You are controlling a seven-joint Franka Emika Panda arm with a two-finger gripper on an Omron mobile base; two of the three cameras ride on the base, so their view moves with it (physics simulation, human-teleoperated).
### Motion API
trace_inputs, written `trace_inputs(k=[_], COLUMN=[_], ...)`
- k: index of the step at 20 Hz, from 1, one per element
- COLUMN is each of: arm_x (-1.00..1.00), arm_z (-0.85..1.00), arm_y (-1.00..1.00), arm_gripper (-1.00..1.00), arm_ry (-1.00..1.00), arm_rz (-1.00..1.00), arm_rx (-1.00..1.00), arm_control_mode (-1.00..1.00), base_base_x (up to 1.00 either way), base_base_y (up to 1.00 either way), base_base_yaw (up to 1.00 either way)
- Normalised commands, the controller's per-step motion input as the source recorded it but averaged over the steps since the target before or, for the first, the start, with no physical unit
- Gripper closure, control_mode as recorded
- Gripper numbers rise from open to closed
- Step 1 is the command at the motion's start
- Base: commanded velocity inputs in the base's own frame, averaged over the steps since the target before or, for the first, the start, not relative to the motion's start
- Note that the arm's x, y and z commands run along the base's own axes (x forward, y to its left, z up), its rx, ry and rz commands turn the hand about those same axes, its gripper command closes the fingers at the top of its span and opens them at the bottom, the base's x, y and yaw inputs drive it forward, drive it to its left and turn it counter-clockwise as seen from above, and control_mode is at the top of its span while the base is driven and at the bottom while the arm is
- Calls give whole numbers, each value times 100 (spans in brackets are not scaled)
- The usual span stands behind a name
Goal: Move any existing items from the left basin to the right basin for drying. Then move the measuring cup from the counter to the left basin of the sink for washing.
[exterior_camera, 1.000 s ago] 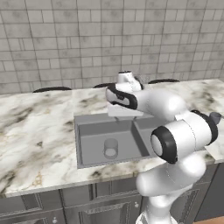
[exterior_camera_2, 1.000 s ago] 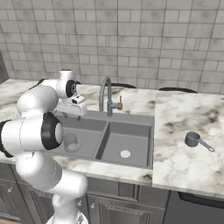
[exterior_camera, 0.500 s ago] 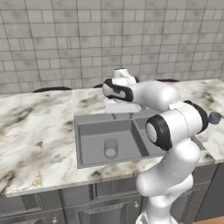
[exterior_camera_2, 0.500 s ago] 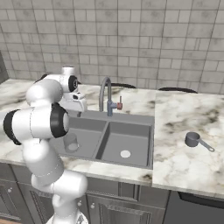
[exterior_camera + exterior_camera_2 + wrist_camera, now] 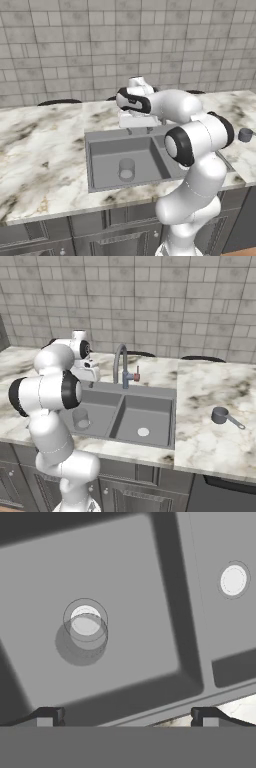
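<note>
One unmarked tumbler (image 5: pixel 82 632), left basin (image 5: pixel 135 602)

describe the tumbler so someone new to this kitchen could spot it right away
Find the grey double sink set in the marble counter, then look in its wider left basin. The tumbler stands upright there: pale, see-through and handleless, unlike the dark handled measuring cup out on the counter.

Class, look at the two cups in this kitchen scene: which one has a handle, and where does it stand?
The measuring cup: dark, opaque, with a long side handle, standing on the counter right of the sink. The tumbler in the left basin is pale, see-through, handleless.
</note>
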Motion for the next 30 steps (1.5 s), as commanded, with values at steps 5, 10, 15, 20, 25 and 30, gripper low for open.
trace_inputs(k=[5,10,15,20,25,30], arm_x=[0,0,-3,-14,-13,-10], arm_z=[-7,-13,-16,-18,-19,-23], arm_y=[0,0,0,2,6,6], arm_gripper=[-100,-100,-100,-100,-100,-100], arm_ry=[0,0,0,0,0,0], arm_rz=[0,-2,-2,-2,-2,-3], arm_rx=[0,0,0,0,0,0], arm_control_mode=[-100,-100,-100,-100,-100,-100], base_base_x=[0,0,0,0,0,0], base_base_y=[0,0,0,0,0,0], base_base_yaw=[0,0,0,0,0,0])
